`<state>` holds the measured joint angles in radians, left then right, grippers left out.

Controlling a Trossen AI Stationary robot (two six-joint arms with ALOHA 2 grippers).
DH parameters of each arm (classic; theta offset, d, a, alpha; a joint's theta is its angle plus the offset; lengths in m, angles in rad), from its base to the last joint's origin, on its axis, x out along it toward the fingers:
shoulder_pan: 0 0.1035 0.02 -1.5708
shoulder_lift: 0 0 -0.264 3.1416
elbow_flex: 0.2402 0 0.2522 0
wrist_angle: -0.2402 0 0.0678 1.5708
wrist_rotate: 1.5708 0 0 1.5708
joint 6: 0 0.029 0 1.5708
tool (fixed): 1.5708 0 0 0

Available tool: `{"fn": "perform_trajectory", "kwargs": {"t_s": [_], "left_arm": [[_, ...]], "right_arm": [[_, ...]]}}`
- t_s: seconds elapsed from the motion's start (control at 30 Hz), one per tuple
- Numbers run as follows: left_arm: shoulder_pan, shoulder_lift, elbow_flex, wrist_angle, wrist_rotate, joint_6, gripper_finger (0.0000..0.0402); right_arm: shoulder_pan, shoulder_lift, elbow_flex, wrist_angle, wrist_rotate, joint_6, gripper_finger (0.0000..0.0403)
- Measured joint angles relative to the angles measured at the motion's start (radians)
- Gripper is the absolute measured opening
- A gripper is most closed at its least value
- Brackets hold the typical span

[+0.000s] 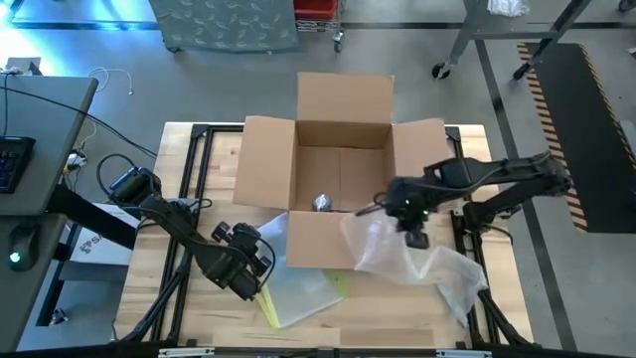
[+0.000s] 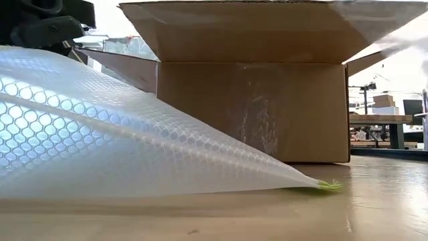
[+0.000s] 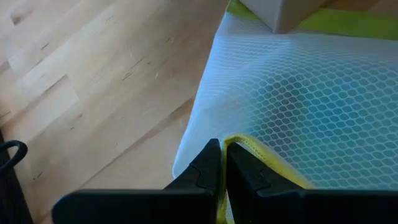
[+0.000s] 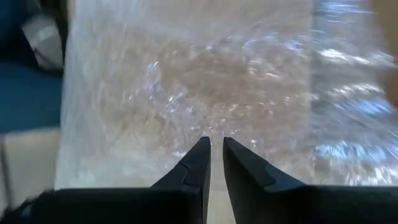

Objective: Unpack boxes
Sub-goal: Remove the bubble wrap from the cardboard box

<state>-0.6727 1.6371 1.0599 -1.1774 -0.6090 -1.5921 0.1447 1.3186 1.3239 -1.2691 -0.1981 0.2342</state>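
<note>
Cardboard box [image 1: 343, 164] sits open at the tabletop's far edge, largely unpacked: left gripper [image 3: 222, 163] pinches the yellow-edged sleeve [image 1: 298, 288] at the near edge, right gripper [image 4: 216, 163] nearly closed over crinkly film [image 1: 417, 257] (one small item [image 1: 322, 203] remains inside).

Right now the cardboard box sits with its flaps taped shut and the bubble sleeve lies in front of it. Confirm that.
Not quite: the cardboard box has its flaps folded open, as the high view shows, so its inside is exposed. The rest stands: the bubble sleeve lies in front of it on the table.
</note>
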Motion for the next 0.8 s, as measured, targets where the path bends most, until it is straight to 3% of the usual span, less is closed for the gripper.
{"fn": "perform_trajectory", "kwargs": {"t_s": [0.27, 0.4, 0.5, 0.63, 0.8], "left_arm": [[-0.001, 0.0, 0.0, -0.005, -0.003, 0.006, 0.0], [-0.005, 0.0, 0.0, -0.015, 0.0, 0.013, 0.0], [-0.014, 0.0, 0.0, -0.026, 0.062, 0.031, 0.0], [-0.079, 0.0, 0.0, -0.032, 0.177, -0.033, 0.0], [-0.243, 0.0, 0.0, -0.041, 0.22, -0.309, 0.0]], "right_arm": [[0.163, 0.0, -0.001, -0.255, -0.049, 0.204, 0.0023], [0.255, -0.001, -0.065, -0.259, -0.09, 0.263, 0.0023], [0.302, -0.001, -0.12, -0.263, -0.093, 0.315, 0.0023], [0.341, -0.002, -0.078, -0.261, 0.023, 0.395, 0.0023], [0.367, -0.003, 0.053, -0.099, 0.334, 0.344, 0.0023]]}}
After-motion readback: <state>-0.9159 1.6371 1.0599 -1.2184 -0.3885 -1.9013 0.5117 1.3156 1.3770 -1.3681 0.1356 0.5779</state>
